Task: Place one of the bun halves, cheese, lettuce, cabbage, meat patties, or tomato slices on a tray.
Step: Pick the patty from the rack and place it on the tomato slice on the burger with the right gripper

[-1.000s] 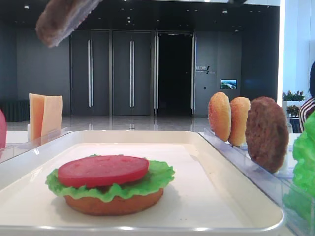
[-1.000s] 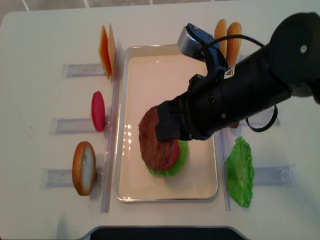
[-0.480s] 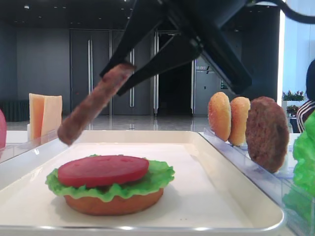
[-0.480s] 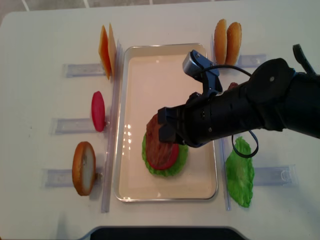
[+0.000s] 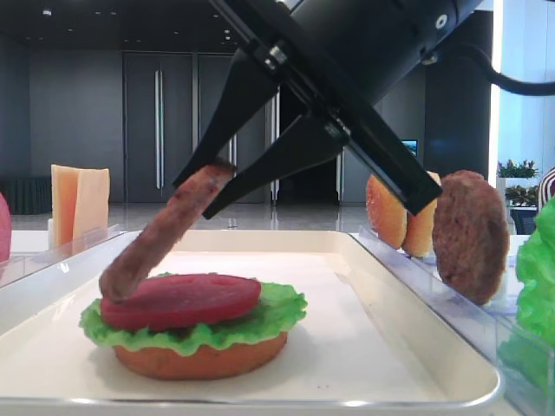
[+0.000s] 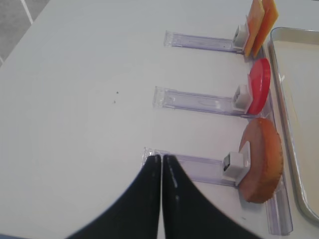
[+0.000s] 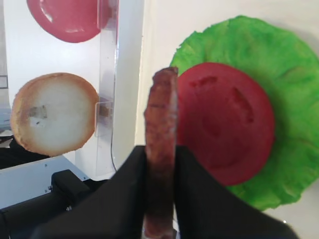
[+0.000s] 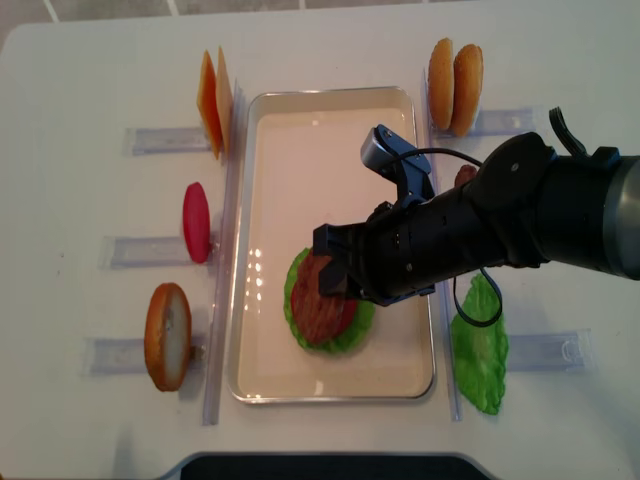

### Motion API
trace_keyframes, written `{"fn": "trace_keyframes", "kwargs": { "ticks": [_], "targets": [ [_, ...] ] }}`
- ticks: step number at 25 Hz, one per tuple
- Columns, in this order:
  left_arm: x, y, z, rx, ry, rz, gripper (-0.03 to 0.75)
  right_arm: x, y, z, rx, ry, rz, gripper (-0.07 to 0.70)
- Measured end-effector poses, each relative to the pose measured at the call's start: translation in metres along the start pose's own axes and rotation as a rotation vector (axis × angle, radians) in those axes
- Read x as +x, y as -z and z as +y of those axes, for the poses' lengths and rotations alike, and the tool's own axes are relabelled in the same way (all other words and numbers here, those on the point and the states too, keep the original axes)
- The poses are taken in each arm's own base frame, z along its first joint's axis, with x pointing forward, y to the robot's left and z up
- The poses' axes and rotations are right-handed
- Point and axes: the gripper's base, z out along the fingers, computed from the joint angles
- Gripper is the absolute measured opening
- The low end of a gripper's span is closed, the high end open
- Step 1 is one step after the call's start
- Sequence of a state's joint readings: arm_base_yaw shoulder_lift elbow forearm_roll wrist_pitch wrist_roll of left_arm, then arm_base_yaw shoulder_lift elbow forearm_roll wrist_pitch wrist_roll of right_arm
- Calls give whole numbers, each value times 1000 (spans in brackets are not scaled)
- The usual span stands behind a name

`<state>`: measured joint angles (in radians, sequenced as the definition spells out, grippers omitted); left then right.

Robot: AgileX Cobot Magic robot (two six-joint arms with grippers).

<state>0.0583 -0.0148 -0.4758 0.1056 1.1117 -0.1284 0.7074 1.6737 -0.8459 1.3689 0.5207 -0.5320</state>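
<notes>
Right gripper (image 7: 159, 159) is clamped on a rough brown meat patty (image 5: 165, 230), tilted, its lower edge touching the flat red tomato slice (image 5: 180, 301) below, which lies on frilly green lettuce (image 5: 269, 316) in the white rimmed tray (image 5: 364, 347). Left gripper (image 6: 161, 164), jaws closed and empty, hangs over the table.

Right arm reaches in from the right, forearm angled down toward centre. Right gripper (image 5: 217, 178) is clamped, its fingers (image 7: 192, 199) pressed on either side of what it holds, wrist tilted. Left gripper (image 6: 160, 167) is fully closed and hangs well above the table, holding nothing.
</notes>
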Motion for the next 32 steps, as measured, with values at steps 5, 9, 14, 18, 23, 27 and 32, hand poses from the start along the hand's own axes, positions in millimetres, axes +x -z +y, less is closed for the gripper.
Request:
{"fn": "trace_keyframes", "kwargs": {
  "ticks": [5,9,14,18,23,27,32],
  "targets": [
    [0,0,0,0,0,0,-1,-3,1,-1,-10,-11,-13,146],
    [0,0,0,0,0,0,-1,-3,1,-1,-18,-15,-9,146],
    [0,0,0,0,0,0,-1,-4,2,2,-62,-33,-5,146],
    [0,0,0,0,0,0,-1,-5,2,4,-88,-33,-11,146],
    [0,0,0,0,0,0,-1,-5,2,5,-94,-29,-17,146],
    [0,0,0,0,0,0,-1,-5,2,5,-93,-17,-20,146],
    [0,0,0,0,0,0,-1,-7,4,3,-91,-13,-27,146]
  ]
}}
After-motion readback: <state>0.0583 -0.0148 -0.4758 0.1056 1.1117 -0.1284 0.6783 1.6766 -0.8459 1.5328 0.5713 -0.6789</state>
